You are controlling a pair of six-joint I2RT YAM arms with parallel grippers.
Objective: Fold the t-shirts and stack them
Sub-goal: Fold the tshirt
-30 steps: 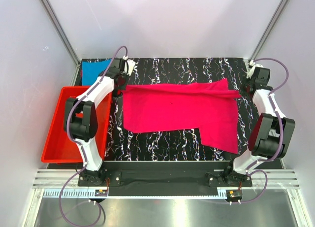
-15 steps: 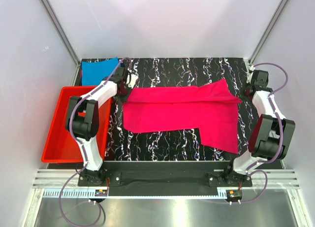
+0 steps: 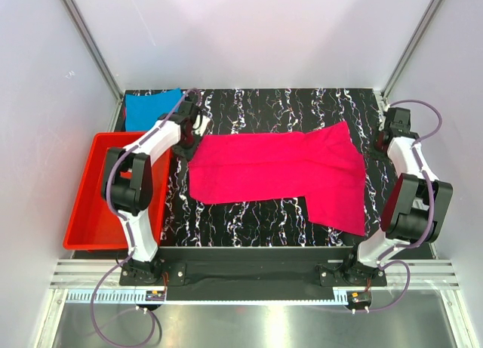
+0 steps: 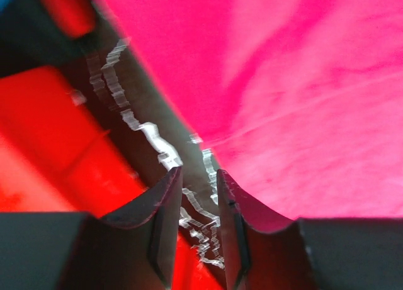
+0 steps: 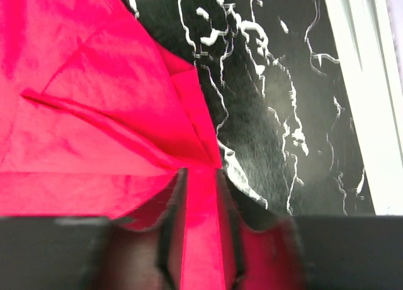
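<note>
The magenta-pink t-shirt (image 3: 279, 167) lies flat on the black marbled table, folded once along its length, with one part reaching toward the front right. The turquoise-blue t-shirt (image 3: 151, 106) lies at the back left corner. My left gripper (image 3: 185, 146) is at the pink shirt's left edge. In the left wrist view it (image 4: 198, 177) is slightly open and empty, with bare table between the jaws and the pink shirt (image 4: 302, 82) just to the right. My right gripper (image 3: 380, 141) is at the shirt's right edge. It (image 5: 200, 173) is slightly open, with pink cloth (image 5: 94, 114) showing between the jaws.
A rigid red tray (image 3: 83, 212) stands at the left edge of the table, beside the left arm, and shows in the left wrist view (image 4: 44, 133). White walls and metal posts enclose the table. A pale rail (image 5: 365, 82) runs along the table's right edge.
The shirt's back edge, held up between both grippers a second ago, has come down onto the shirt and now lies flat. Both grippers lowered toward the table, and the left one let go.
</note>
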